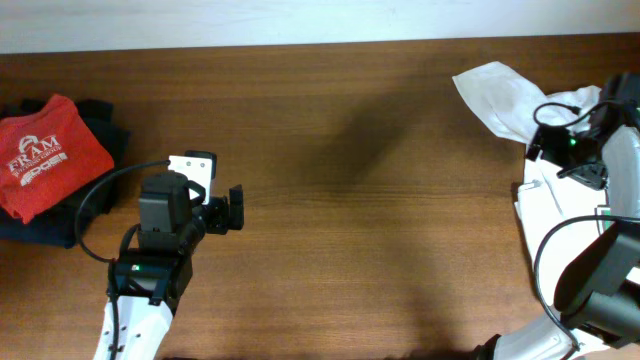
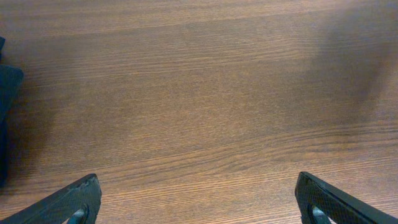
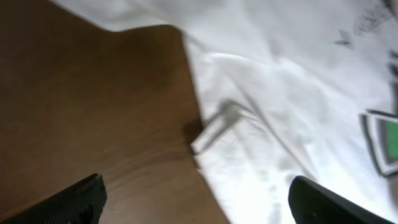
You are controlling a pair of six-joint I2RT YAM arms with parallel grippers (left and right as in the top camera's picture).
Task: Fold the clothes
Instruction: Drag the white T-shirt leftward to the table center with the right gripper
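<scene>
Table [image 1: 380,200] of brown wood. White T-shirt [image 1: 500,95] lies rumpled at 3 o'clock. Red shirt [image 1: 50,160] rests on dark garment [image 1: 95,115] at 9 o'clock. Left gripper [image 2: 199,208], jaws spread, over bare wood at 8 o'clock; right gripper [image 3: 198,208], jaws spread, above T-shirt.

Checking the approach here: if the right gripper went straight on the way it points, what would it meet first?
The right gripper would likely meet the white T-shirt at its rumpled edge beside the table; depth is unclear.
</scene>
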